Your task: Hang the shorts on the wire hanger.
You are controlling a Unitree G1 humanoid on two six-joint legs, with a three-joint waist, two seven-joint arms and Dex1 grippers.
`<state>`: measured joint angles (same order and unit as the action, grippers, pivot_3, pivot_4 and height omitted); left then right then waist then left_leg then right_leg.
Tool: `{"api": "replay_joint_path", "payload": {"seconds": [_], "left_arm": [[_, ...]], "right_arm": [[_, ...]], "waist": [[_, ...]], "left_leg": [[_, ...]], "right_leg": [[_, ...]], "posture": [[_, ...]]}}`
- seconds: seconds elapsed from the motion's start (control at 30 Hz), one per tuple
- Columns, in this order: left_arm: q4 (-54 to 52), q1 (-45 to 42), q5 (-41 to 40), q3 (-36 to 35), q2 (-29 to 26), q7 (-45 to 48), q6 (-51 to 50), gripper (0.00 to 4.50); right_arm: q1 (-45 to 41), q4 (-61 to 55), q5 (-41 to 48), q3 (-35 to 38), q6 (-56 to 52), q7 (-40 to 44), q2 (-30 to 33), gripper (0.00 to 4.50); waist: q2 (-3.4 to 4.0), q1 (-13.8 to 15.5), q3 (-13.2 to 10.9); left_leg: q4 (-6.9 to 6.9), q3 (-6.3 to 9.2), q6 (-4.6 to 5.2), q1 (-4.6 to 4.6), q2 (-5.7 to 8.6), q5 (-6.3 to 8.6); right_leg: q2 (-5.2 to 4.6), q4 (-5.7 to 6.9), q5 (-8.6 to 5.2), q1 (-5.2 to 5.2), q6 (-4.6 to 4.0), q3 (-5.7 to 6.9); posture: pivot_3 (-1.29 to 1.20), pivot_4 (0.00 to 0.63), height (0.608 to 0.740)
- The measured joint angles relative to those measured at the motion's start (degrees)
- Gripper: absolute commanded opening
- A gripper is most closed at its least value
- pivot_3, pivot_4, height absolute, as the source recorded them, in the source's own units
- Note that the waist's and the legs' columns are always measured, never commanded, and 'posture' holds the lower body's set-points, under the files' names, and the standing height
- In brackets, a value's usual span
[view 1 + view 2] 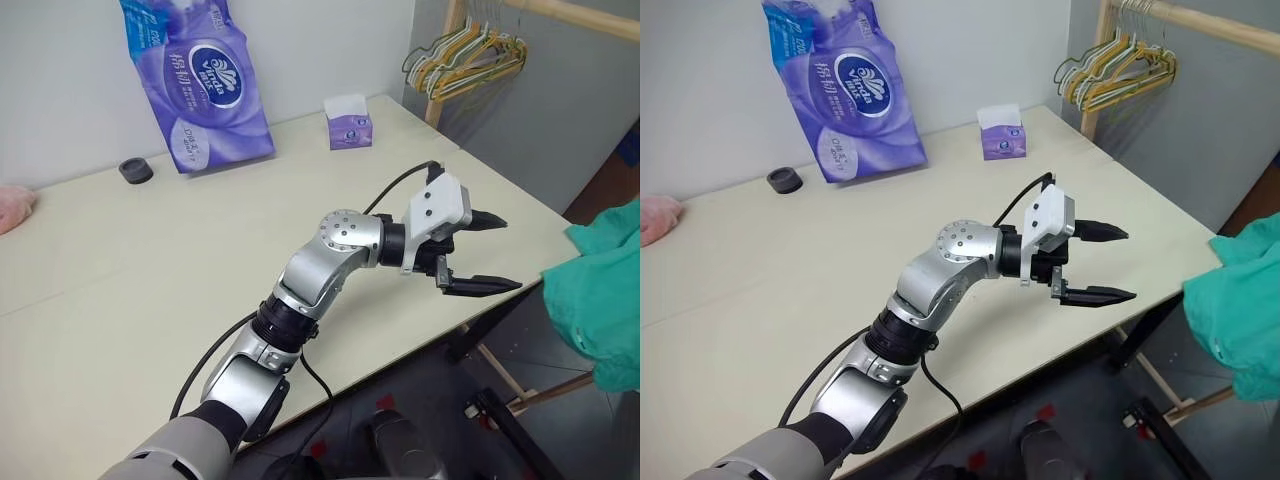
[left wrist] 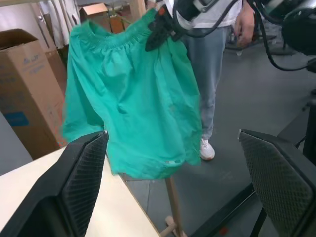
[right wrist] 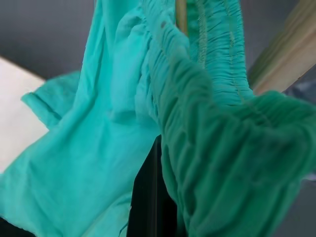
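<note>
Off the right-hand edge of the pale cream table point(image 1: 150, 270), the teal-green fabric shorts point(image 2: 133, 98) with the gathered elastic waistband hang in the air, pinched at that waistband by the right gripper point(image 2: 160, 29), whose black fingers are closed together on the cloth; its wrist view looks straight into the bunched elastic with a wooden rack post point(image 3: 281, 59) behind. The left gripper point(image 1: 480, 255) reaches level over the table's right edge towards the shorts with its two fingers spread wide and nothing between them, well short of the fabric. A single olive-grey wire hanger can be made out; a bunch of yellow and green hangers point(image 1: 465, 55) hangs on the wooden rail at the far right corner. My judgement is that the shorts are being carried or presented for a second grip, so the step would go best if the left gripper took the waistband at a spot well apart from the right one's hold, so the band is drawn open and flat rather than left in a clump; a grab at the loose leg fabric would probably let it twist. As for containers, the purple plastic pack of tissue rolls point(image 1: 205, 80) stands sealed against the wall, the small purple tissue box point(image 1: 349, 122) shows a white sheet at its top, and a small black round cap point(image 1: 136, 170) lies beside the pack.
</note>
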<state>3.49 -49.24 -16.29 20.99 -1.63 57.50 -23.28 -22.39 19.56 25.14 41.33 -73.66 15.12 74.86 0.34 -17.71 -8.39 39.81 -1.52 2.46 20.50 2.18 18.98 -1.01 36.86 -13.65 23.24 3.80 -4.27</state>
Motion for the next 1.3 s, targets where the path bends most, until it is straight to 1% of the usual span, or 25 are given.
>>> {"api": "replay_joint_path", "payload": {"seconds": [0.1, 0.2, 0.33, 0.4, 0.53, 0.67, 0.93, 0.97, 1.03, 1.17, 1.3], "left_arm": [[0.6, -0.2, 0.1, 0.0, 0.3, -0.1, 0.2, 4.47], [1.4, -0.9, 0.1, 0.0, 1.2, -0.2, 0.6, 4.47], [1.7, -1.2, 0.0, 0.1, 1.9, -0.1, 1.4, 4.47], [1.9, -1.5, 0.1, 0.1, 2.1, 0.2, 1.7, 4.47], [2.6, -2.6, 0.2, 0.3, 2.8, 0.7, 2.5, 4.47], [3.4, -2.7, 0.7, 1.0, 2.8, 1.0, 2.8, 4.47], [4.4, -3.5, 0.9, 1.2, 4.0, 2.1, 4.3, 4.47], [4.5, -3.6, 0.9, 1.2, 4.3, 2.1, 4.7, 4.50], [5.4, -3.9, 1.0, 1.3, 4.5, 2.2, 5.1, 4.50], [6.6, -4.0, 1.2, 1.3, 5.1, 2.2, 6.1, 4.50], [7.4, -5.0, 1.3, 1.3, 5.7, 2.3, 6.8, 4.50]], "right_arm": [[-8.8, 12.3, -3.7, -9.0, 8.8, 2.1, 2.2, 0.00], [-21.2, 26.3, -8.8, -19.7, 17.1, 5.1, 3.0, 0.00], [-29.6, 36.3, -13.3, -26.5, 22.0, 8.2, 3.0, 0.00], [-31.6, 39.5, -15.3, -28.8, 23.5, 10.2, 2.9, 0.00], [-34.3, 42.5, -17.2, -30.5, 24.0, 13.4, 2.9, 0.00], [-34.4, 42.7, -17.4, -30.8, 23.2, 15.4, 2.9, 0.00], [-34.3, 40.7, -17.4, -30.2, 21.1, 16.1, 1.9, 0.00], [-34.3, 40.4, -17.3, -30.1, 20.9, 15.9, 1.7, 0.57], [-33.7, 39.6, -17.2, -29.3, 19.9, 15.7, 1.5, 1.05], [-32.0, 36.7, -16.7, -27.6, 16.4, 15.4, 1.5, 2.50], [-29.5, 31.0, -14.8, -23.5, 11.5, 14.6, 1.5, 3.89]], "waist": [[0.06, -0.4, -0.3], [0.09, -0.9, -0.7], [0.04, -1.3, -1.1], [-0.04, -1.3, -1.2], [-0.09, -1.3, -1.2], [-0.17, -1.3, -1.2], [-0.18, -1.4, -1.2], [-0.19, -1.4, -1.2], [-0.18, -1.4, -1.2], [-0.17, -1.5, -1.2], [-0.16, -1.7, -1.2]], "left_leg": [[-0.03, -0.23, 0.12, -0.12, 0.07, 0.07], [-0.06, -0.41, 0.15, -0.22, 0.12, 0.09], [-0.20, -0.62, 0.16, -0.33, 0.14, 0.10], [-0.20, -0.66, 0.16, -0.36, 0.14, 0.10], [-0.17, -0.81, 0.31, -0.40, 0.15, 0.20], [-0.17, -0.85, 0.32, -0.44, 0.15, 0.21], [-0.17, -0.88, 0.31, -0.45, 0.14, 0.21], [-0.17, -0.90, 0.32, -0.46, 0.14, 0.21], [-0.17, -0.92, 0.32, -0.48, 0.14, 0.21], [-0.18, -0.98, 0.32, -0.50, 0.14, 0.22], [-0.17, -1.02, 0.34, -0.51, 0.15, 0.23]], "right_leg": [[-0.08, 0.01, -0.01, 0.00, 0.12, -0.11], [-0.12, 0.01, 0.00, -0.01, 0.21, -0.45], [-0.11, 0.01, 0.00, 0.00, 0.31, -0.70], [-0.11, 0.00, -0.01, 0.00, 0.34, -0.75], [-0.14, 0.00, 0.01, 0.00, 0.47, -0.92], [-0.16, 0.00, 0.03, 0.00, 0.51, -0.98], [-0.16, 0.01, 0.04, -0.01, 0.54, -1.04], [-0.17, 0.01, 0.05, -0.01, 0.55, -1.06], [-0.17, 0.01, 0.05, 0.00, 0.55, -1.08], [-0.17, 0.03, 0.05, 0.00, 0.56, -1.15], [-0.17, 0.02, 0.07, 0.00, 0.60, -1.20]], "posture": [[-0.38, 0.185, 0.740], [-0.38, 0.183, 0.740], [-0.36, 0.174, 0.740], [-0.36, 0.171, 0.740], [-0.36, 0.166, 0.740], [-0.36, 0.161, 0.740], [-0.37, 0.156, 0.740], [-0.37, 0.156, 0.740], [-0.38, 0.152, 0.740], [-0.38, 0.144, 0.740], [-0.39, 0.134, 0.740]]}}
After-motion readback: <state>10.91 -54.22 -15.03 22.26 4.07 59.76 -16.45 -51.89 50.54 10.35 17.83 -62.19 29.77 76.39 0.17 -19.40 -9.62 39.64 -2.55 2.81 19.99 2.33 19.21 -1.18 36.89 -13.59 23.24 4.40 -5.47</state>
